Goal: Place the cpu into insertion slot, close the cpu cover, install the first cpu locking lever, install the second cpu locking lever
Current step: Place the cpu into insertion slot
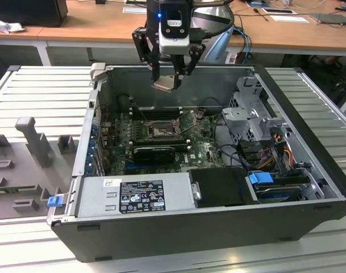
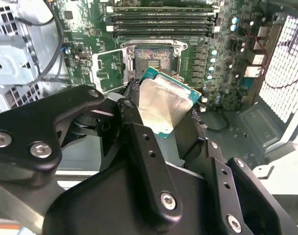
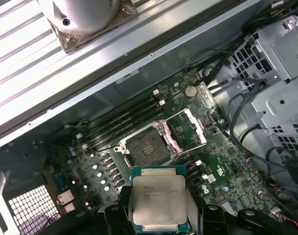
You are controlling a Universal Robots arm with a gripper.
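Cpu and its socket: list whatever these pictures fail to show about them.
- Underside of the cpu: turned away in both wrist views, so its contacts are hidden.
- Where the claw touches the cpu: too small in the exterior view.
- Pins of the insertion slot: too small in the first wrist view.
- How far the cpu cover tilts open: cannot be judged there.

The black fingers (image 2: 144,147) pinch the cpu (image 2: 164,105), tilted, silver face showing. Just past their tips lies the insertion slot (image 2: 152,58), with the cpu cover (image 2: 107,71) open beside it.
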